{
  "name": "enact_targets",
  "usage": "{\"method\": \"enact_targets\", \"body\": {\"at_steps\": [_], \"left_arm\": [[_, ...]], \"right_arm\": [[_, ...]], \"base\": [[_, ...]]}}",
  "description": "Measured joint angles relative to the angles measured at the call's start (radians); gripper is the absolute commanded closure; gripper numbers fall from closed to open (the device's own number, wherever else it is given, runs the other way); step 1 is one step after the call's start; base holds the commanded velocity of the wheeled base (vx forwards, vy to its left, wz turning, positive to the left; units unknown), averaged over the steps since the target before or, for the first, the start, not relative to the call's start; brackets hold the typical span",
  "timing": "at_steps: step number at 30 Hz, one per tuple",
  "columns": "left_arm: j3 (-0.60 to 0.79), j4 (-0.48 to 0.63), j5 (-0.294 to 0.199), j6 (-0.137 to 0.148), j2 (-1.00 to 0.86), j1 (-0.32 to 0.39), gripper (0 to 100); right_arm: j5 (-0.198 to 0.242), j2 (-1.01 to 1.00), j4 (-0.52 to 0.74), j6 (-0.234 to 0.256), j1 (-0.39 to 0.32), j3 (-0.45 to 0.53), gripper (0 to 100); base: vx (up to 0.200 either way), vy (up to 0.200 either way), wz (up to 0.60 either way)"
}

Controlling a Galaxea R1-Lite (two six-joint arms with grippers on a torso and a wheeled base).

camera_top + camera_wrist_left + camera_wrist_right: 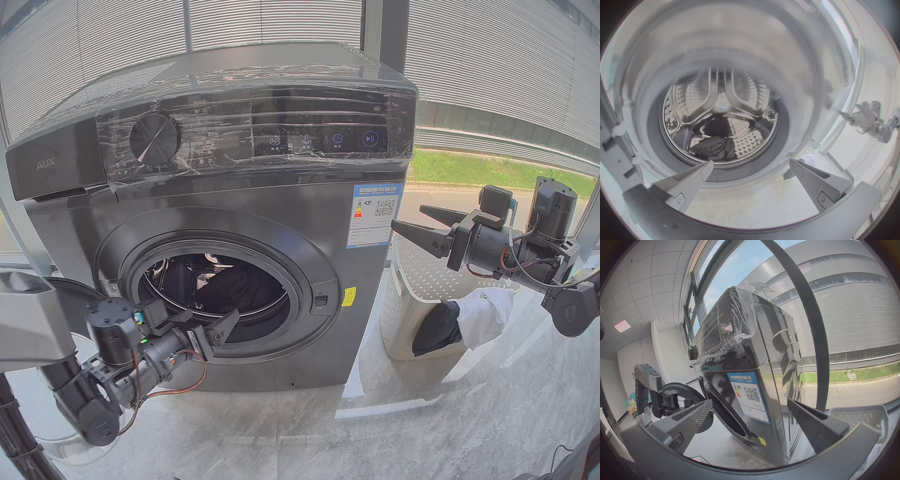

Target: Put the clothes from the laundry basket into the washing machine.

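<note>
- Two empty claws gape: left claw (pixel 209 320) at the washing machine (pixel 262 200), right claw (pixel 407 216) above the laundry basket (pixel 406 294).
- Clothes (pixel 482 315) drape its rim, just below.

From my console, I look into what seems a test room in an office block: washing machine (pixel 212 206) wrapped in plastic film (pixel 250 125), full-height window wall (pixel 859 327), grid ceiling tiles (pixel 640 280), polished stone floor (pixel 375 437).

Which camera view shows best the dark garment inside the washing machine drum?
The left wrist view: it looks straight into the drum, where the dark garment lies at the bottom. The head view catches part of it through the door opening. The right wrist view meets that opening from the side, so the inside is hidden.
</note>
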Motion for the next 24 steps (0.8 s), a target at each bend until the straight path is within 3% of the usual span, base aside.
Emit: {"method": "enact_targets", "body": {"at_steps": [4, 8, 16, 20, 24], "left_arm": [[0.114, 0.003, -0.008, 0.002, -0.186, -0.045, 0], [0.196, 0.020, -0.047, 0.035, -0.382, -0.050, 0], [0.264, 0.074, -0.216, 0.163, -0.653, 0.105, 0], [0.281, 0.114, -0.265, 0.194, -0.768, 0.176, 0], [0.287, 0.192, -0.281, 0.203, -0.896, 0.228, 0]], "right_arm": [[0.001, -0.022, 0.000, -0.001, 0.002, 0.032, 0], [0.001, -0.078, 0.000, -0.001, 0.003, 0.105, 0], [0.003, -0.293, 0.000, -0.006, -0.014, 0.327, 0], [0.003, -0.402, 0.000, -0.011, -0.028, 0.410, 0], [0.003, -0.486, 0.000, -0.017, -0.044, 0.459, 0]], "base": [[0.000, 0.000, 0.00], [0.000, 0.000, 0.00], [0.000, 0.000, 0.00], [0.000, 0.000, 0.00], [0.000, 0.000, 0.00]]}}
